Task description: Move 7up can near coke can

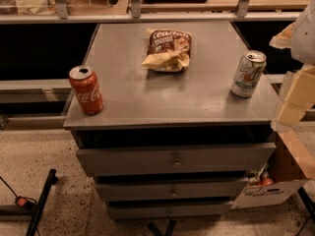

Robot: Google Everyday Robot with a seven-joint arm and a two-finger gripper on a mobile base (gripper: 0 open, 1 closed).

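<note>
Two cans stand well apart on the grey drawer cabinet [197, 100] in the camera view: the coke can [86, 90] at the front left corner, the 7up can [248, 74] upright near the right edge, a chip bag [167, 50] farther back between them, so the whole move looks left to do. The gripper [294, 95] hangs just right of the 7up can, cut off by the frame; how far open it is, or whether it holds anything, I cannot tell.

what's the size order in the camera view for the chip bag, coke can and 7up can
1. chip bag: clearly the largest.
2. coke can and 7up can: they look the same size, so not ranked.
The gripper hangs at the right edge, beside the 7up can, not touching it.
</note>
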